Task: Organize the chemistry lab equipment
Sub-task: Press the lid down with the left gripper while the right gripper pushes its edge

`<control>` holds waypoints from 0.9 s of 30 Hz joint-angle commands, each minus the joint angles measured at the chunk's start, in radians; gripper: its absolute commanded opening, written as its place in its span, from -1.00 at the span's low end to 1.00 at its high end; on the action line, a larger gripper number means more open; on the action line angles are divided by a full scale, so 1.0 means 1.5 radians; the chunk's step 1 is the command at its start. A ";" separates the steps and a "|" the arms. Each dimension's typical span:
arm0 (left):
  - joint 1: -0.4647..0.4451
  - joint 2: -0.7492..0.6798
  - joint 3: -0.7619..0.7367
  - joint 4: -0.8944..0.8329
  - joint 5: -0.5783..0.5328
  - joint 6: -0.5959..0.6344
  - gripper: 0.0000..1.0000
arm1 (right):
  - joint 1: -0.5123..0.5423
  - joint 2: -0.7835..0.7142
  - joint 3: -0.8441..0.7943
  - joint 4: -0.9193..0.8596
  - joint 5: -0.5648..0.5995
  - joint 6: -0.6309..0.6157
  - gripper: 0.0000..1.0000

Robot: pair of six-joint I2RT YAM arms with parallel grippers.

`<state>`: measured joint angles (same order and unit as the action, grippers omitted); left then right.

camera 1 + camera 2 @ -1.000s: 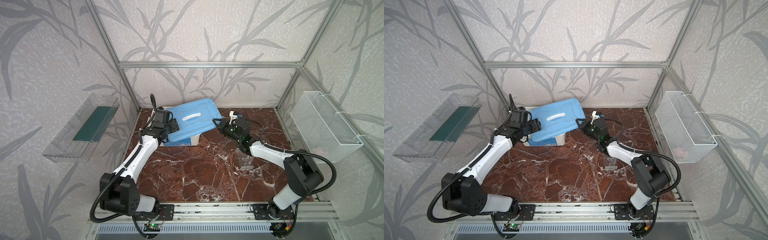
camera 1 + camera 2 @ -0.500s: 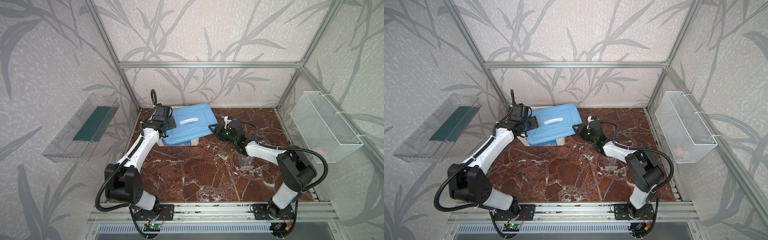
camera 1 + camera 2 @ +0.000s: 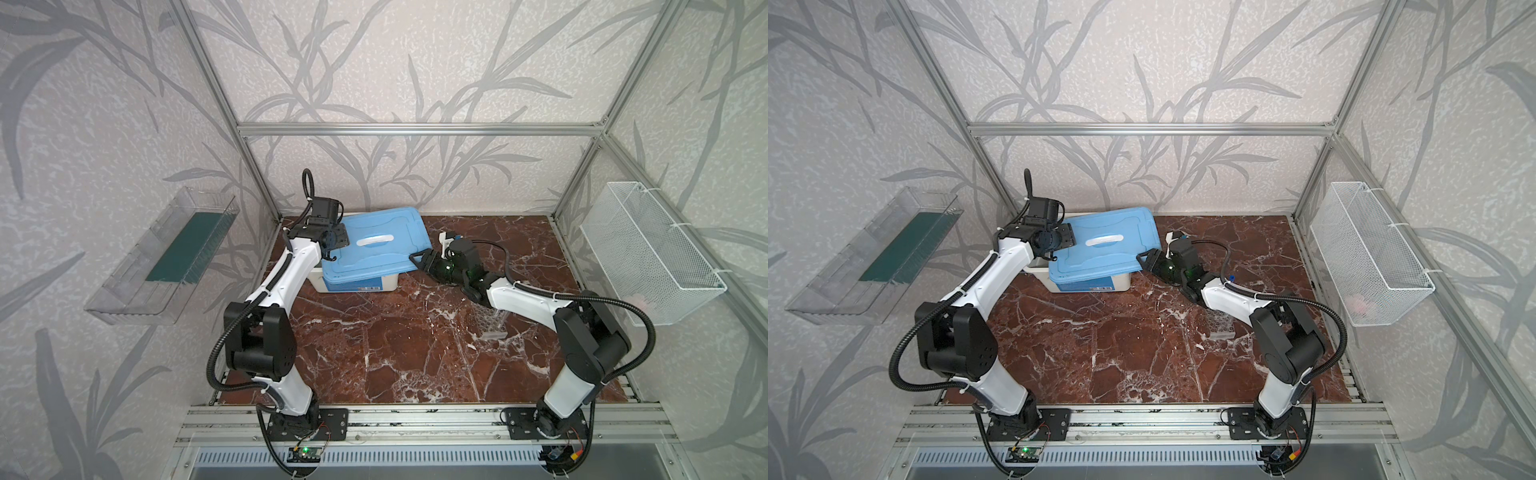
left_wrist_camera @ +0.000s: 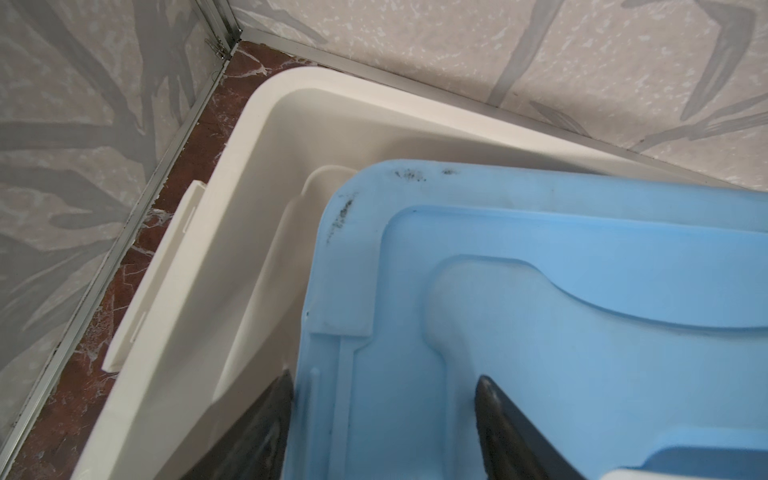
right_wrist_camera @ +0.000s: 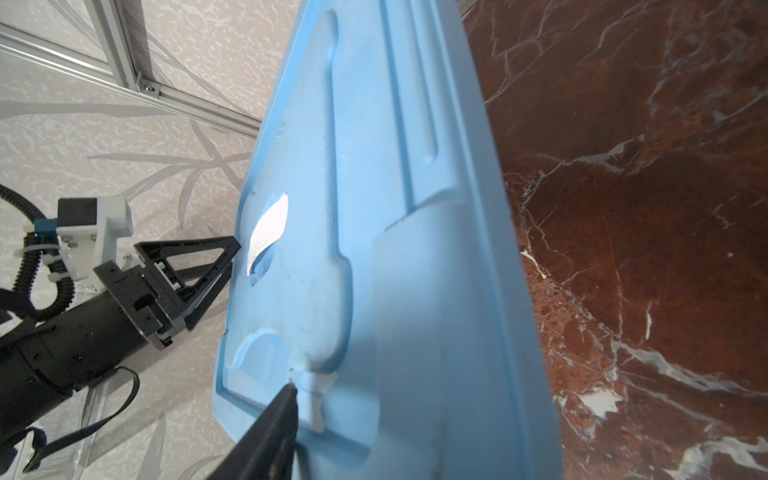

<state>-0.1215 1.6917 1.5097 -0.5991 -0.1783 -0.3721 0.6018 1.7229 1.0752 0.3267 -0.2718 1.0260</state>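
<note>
A blue lid (image 3: 376,249) lies askew on the white tub (image 3: 357,286) at the back of the table (image 3: 395,345). My left gripper (image 4: 383,377) is spread wide over the lid's left end. My right gripper (image 3: 415,258) meets the lid's right corner. One finger (image 5: 275,428) touches its top and the other is hidden, so I cannot tell its grip. The clear rack (image 3: 492,322) stands beneath my right forearm, apart from the tub.
</note>
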 commanded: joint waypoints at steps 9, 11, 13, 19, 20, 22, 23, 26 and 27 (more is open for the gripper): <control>0.022 0.064 0.096 -0.056 -0.022 0.026 0.42 | 0.024 0.018 0.083 -0.069 -0.047 -0.036 0.35; 0.025 0.074 0.117 -0.067 -0.033 0.032 0.43 | 0.031 0.028 0.099 -0.083 -0.053 -0.041 0.35; 0.027 0.083 0.138 -0.082 -0.042 0.039 0.49 | 0.036 0.035 0.114 -0.098 -0.056 -0.049 0.36; 0.037 0.090 0.149 -0.086 -0.042 0.043 0.70 | 0.037 0.048 0.126 -0.117 -0.073 -0.047 0.53; 0.037 0.092 0.150 -0.089 -0.042 0.043 0.70 | 0.037 0.048 0.130 -0.129 -0.075 -0.051 0.57; 0.038 0.089 0.149 -0.093 -0.041 0.043 0.70 | 0.035 0.045 0.140 -0.152 -0.075 -0.061 0.63; 0.037 0.086 0.147 -0.094 -0.044 0.044 0.70 | 0.034 0.043 0.146 -0.172 -0.073 -0.072 0.66; 0.038 0.079 0.147 -0.094 -0.050 0.048 0.71 | 0.026 0.036 0.159 -0.208 -0.064 -0.098 0.68; 0.038 0.080 0.150 -0.094 -0.051 0.052 0.71 | 0.021 0.033 0.160 -0.211 -0.067 -0.098 0.69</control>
<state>-0.0692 1.8164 1.7023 -0.7063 -0.2268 -0.3130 0.6491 1.7931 1.2816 0.0689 -0.3679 0.9237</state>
